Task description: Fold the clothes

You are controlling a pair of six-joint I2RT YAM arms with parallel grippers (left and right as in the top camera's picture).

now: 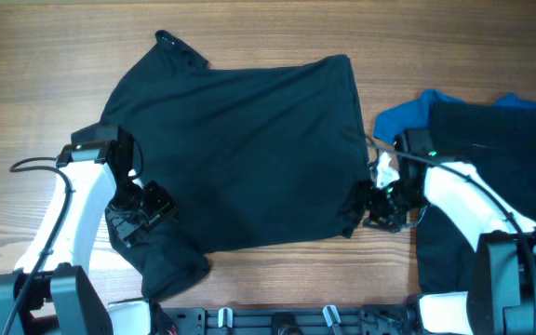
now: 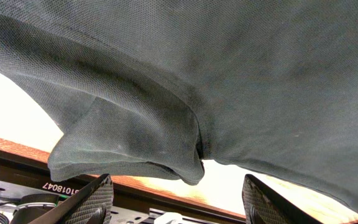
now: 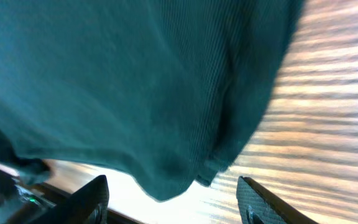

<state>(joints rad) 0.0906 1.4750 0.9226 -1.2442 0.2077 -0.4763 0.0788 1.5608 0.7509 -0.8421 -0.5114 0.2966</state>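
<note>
White arms (image 1: 71, 200) with black cables (image 1: 28, 165)

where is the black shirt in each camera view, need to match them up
overhead: black shirt spread across the centre of the picture.
left wrist: it fills the top and most of the frame, with a fold hanging at lower centre.
right wrist: it covers the upper left, its edge drooping toward the bottom.
shared landmark: the wooden table, bare beside the shirt in the overhead and right wrist views.
</note>
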